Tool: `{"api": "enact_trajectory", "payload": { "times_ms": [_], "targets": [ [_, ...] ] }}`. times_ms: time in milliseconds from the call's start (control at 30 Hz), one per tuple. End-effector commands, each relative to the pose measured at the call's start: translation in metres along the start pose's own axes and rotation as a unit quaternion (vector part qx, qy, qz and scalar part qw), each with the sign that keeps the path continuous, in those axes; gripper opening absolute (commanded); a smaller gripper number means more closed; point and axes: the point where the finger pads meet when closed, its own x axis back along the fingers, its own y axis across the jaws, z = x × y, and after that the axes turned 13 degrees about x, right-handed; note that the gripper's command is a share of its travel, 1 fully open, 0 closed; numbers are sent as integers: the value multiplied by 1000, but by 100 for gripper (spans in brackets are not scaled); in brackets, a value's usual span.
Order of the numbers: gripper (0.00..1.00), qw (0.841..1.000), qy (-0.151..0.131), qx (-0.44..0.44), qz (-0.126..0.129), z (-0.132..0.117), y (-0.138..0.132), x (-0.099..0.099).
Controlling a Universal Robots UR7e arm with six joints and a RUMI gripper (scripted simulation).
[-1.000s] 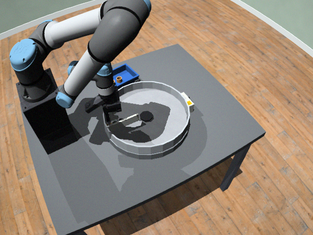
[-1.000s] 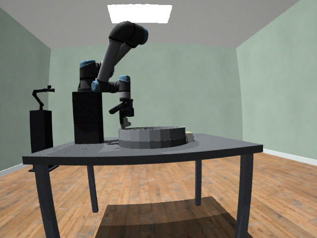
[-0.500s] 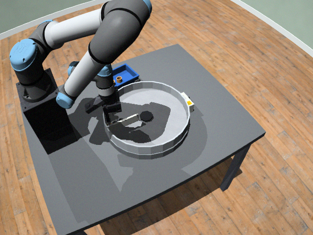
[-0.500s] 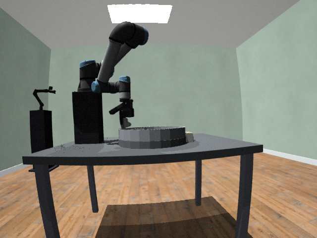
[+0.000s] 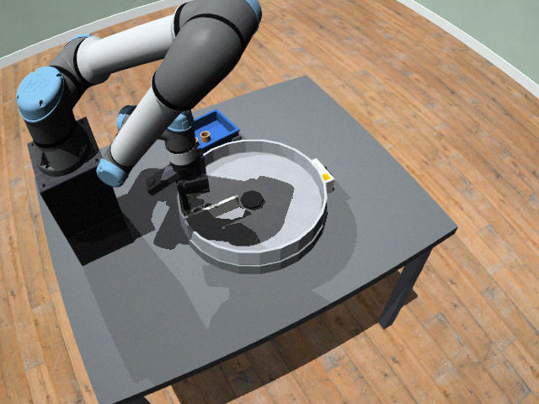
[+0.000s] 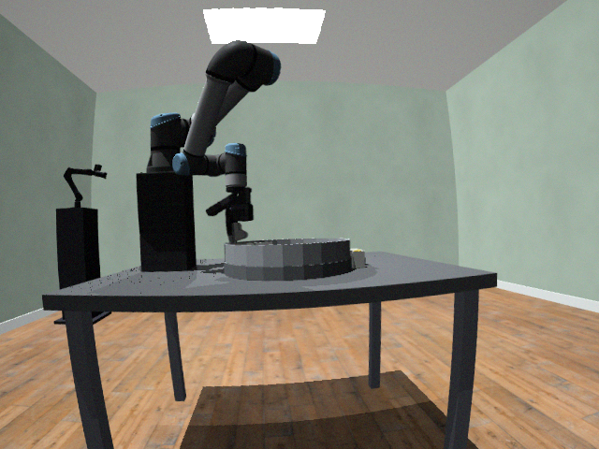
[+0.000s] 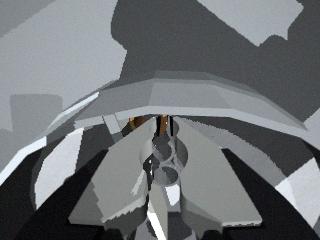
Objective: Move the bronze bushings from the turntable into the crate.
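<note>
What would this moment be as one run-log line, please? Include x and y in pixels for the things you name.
gripper point(image 5: 185, 213) point(image 6: 235, 239) point(image 7: 165, 117): by turntable point(image 5: 304, 191) point(image 6: 285, 255) point(image 7: 190, 95) wall, grip unclear | bronze bushing point(image 7: 163, 122): at fingertips | crate point(image 5: 222, 124): two bronze pieces point(image 5: 205, 136) visible

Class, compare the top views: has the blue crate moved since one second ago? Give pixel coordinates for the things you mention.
No; the blue crate point(image 5: 226, 120) keeps its place beside the turntable's rim point(image 5: 278, 146).
</note>
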Motion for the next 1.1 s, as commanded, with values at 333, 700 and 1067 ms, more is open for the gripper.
{"api": "enact_trajectory", "payload": {
  "times_ms": [333,700,1067],
  "targets": [
    [0,1000,-1,0,1,-1,-1,0],
    [0,1000,-1,0,1,-1,-1,0],
    [0,1000,-1,0,1,-1,-1,0]
  ]
}}
